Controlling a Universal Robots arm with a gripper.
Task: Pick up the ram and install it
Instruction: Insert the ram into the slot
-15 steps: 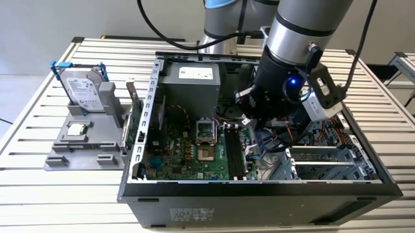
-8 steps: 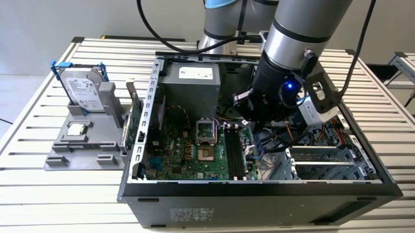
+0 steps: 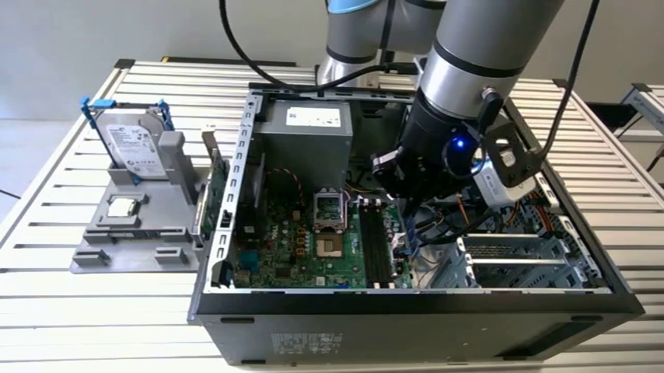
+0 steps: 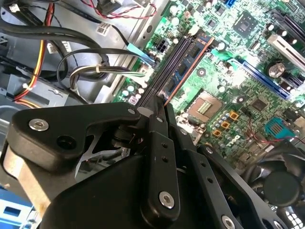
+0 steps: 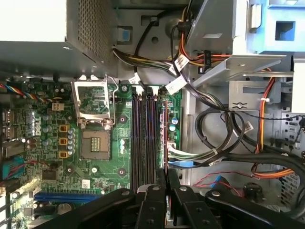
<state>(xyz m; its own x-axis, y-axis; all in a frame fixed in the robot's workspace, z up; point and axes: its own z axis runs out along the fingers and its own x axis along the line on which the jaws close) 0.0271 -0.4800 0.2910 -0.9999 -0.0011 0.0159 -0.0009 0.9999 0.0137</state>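
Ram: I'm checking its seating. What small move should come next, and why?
Probably a short, straight move down: the ram is still held above the motherboard slots, not yet in one, and the end effector sits at its end.

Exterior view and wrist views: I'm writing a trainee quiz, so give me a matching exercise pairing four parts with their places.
Things:
1 hard drive
2 ram
3 power supply
4 processor socket

Places:
A at the long black slots
B in the grey stand outside the case
C middle of the motherboard
D grey box in the case's corner

Pairs: 1-B, 2-A, 3-D, 4-C
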